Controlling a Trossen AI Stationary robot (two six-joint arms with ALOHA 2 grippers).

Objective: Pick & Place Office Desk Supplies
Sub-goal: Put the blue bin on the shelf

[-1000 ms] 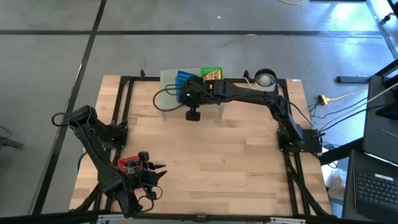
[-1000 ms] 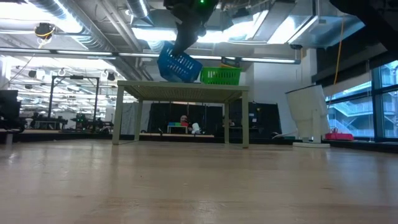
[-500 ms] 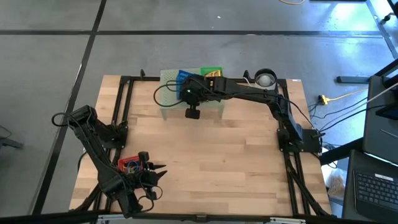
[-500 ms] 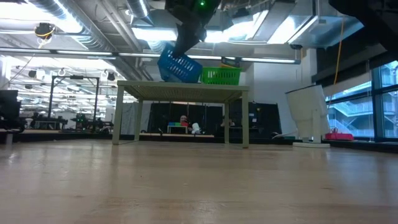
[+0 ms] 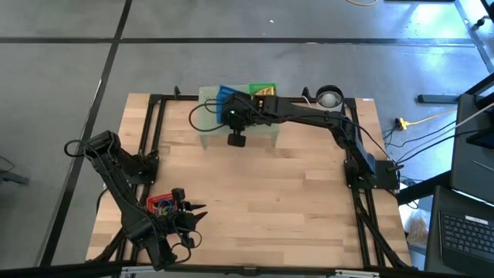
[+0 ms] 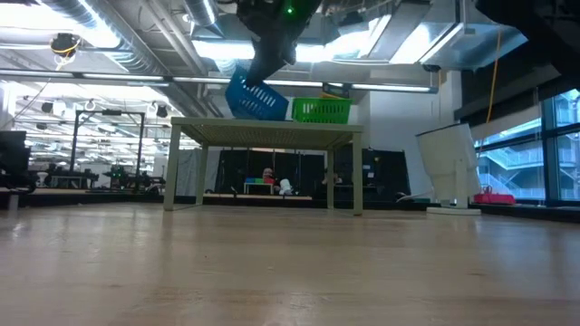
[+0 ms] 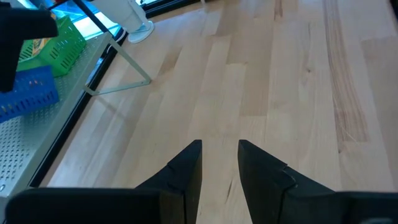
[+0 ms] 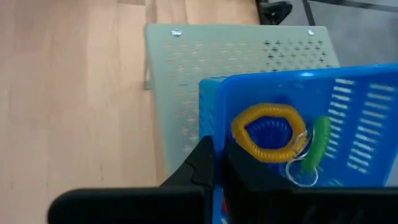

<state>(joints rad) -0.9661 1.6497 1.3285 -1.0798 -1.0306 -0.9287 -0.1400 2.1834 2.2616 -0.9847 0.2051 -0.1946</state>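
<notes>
Where planks run pale, ceiling lights glare beyond.

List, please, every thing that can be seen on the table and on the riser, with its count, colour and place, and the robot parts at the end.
table: one, pale wood, under both arms.
mesh riser: one, pale green, at the table's far edge.
blue tray: one, blue, tilted above the riser, held at its rim.
coil ring: one, yellow-orange, inside the blue tray.
green ring: one, green, inside the blue tray beside the coil ring.
green tray: one, green, standing on the riser right of the blue tray.
red tray: one, red, near the table's left front corner, with small items in it.
right pincer: shut on the blue tray's rim.
left pincer: parted and empty, high over the table beside the red tray.
</notes>
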